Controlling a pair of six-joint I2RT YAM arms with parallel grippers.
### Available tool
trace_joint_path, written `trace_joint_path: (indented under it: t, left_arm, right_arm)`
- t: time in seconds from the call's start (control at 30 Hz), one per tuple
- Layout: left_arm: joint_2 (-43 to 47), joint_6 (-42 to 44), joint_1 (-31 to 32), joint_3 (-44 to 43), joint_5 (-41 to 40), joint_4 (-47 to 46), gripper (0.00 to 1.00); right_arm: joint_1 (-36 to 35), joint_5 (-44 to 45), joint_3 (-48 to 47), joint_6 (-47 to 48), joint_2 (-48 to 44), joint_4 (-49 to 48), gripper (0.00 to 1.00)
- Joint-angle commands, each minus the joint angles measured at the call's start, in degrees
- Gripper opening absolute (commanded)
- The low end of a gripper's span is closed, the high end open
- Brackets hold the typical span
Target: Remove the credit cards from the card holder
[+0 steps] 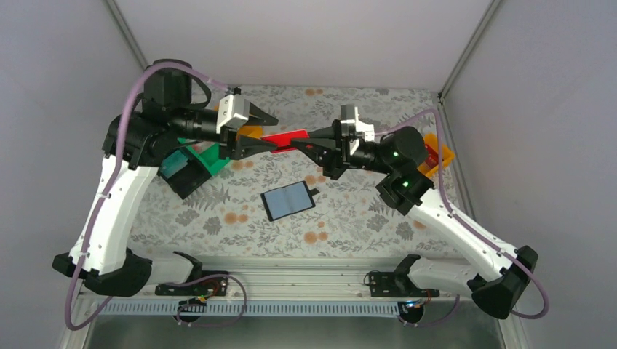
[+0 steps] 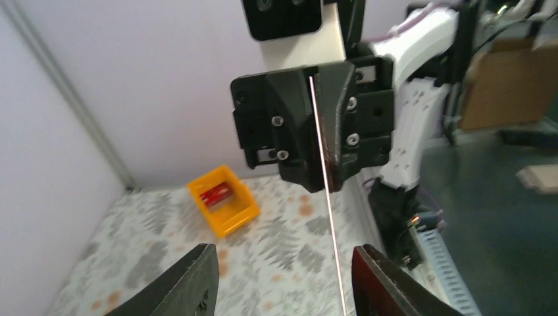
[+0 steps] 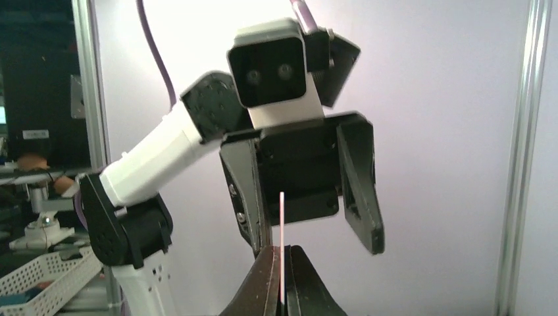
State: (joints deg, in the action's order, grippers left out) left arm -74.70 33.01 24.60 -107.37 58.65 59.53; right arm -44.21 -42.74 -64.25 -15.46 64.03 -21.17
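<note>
Red card: one of the credit cards (image 1: 284,137) is out and up in the air, above the far middle of the table (image 1: 349,225), and well clear of the holder.
Right gripper: the right gripper (image 3: 281,254) is clenched on the card's right end. Its own camera shows the fingers pinched flat on the thin edge.
Left gripper: the left gripper (image 2: 284,250) is released, with its jaws spread wide. The card's free end sits between them, closer to one finger, and I can't tell if it touches.
Card holder: the card holder (image 1: 289,201) lies open and flat near the middle of the table, bluish inside facing up, with nobody on it.
Orange tray: the orange tray (image 2: 227,220) at the far right has something red (image 2: 216,195) in it. It looks like a card already dropped off, though that's my read.
Done so far: at least one card is out, and possibly a second is binned.
Left to do: this looks like a mid-air handover waiting to be finished, and then the card needs setting down. The overhead view doesn't show whether more cards hide in the pockets.
</note>
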Motion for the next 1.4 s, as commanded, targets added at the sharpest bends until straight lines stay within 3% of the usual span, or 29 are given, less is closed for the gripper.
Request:
trace_joint_path:
  t: [0.0, 0.1, 0.27, 0.67, 0.7, 0.73, 0.77, 0.8, 0.87, 1.0, 1.07, 1.17, 1.37]
  left_arm:
    - [-0.45, -4.46, 0.01, 2.05, 13.65, -4.56, 0.45]
    - [-0.28, -8.35, 0.01, 2.1, 15.39, -7.33, 0.24]
    - [-0.89, -9.4, 0.1, 0.28, 17.88, -7.93, 0.05]
    - [-0.06, -6.03, 0.1, 0.65, 17.0, -5.76, 0.02]
    - [0.21, -6.5, 0.1, 1.14, 15.06, -5.85, 0.02]
    - [0.63, -7.11, 0.09, 1.68, 11.76, -5.82, 0.02]
    - [1.08, -7.09, 0.08, 2.3, 7.61, -5.33, 0.02]
    - [1.75, -6.09, 0.1, 3.36, 0.47, -4.25, 0.02]
    - [2.68, -2.29, 0.1, 5.64, -10.14, -1.41, 0.02]
    - [3.49, 5.38, 0.33, 9.51, -29.05, 2.2, 0.02]
    - [2.89, 8.68, 0.72, 10.84, -34.09, 4.02, 0.02]
    - [0.78, 10.66, 1.67, 10.56, -37.73, 6.83, 0.02]
    - [-0.74, 10.58, 3.79, 9.1, -39.66, 7.64, 0.02]
  right_arm:
    - [-1.64, 3.96, 2.38, -3.24, -2.46, -14.6, 0.04]
    - [-2.36, 4.86, 2.75, -2.78, -2.83, -16.31, 0.04]
    - [-3.62, 6.26, 2.51, -2.01, -1.95, -16.26, 0.04]
    - [-4.05, 7.68, -0.02, 0.17, 0.49, -10.63, 0.04]
    - [-4.05, 8.05, -0.99, 1.43, 0.34, -7.25, 0.1]
    - [-4.02, 8.5, -3.08, 3.7, 0.24, -1.35, 0.3]
    - [-4.04, 9.79, -6.25, 7.2, 0.36, 6.59, 0.61]
    - [-4.05, 12.75, -10.1, 10.51, 0.7, 16.09, 0.81]
    - [-3.96, 20.94, -19.0, 16.37, 1.78, 33.05, 0.95]
    - [-3.96, 31.52, -29.03, 28.28, 6.14, 60.83, 0.99]
    - [-3.98, 35.14, -29.54, 32.53, 7.61, 65.06, 0.98]
    - [-4.08, 36.24, -29.6, 41.1, 9.41, 64.91, 0.95]
    - [-5.26, 31.91, -26.97, 57.59, 10.54, 54.86, 0.9]
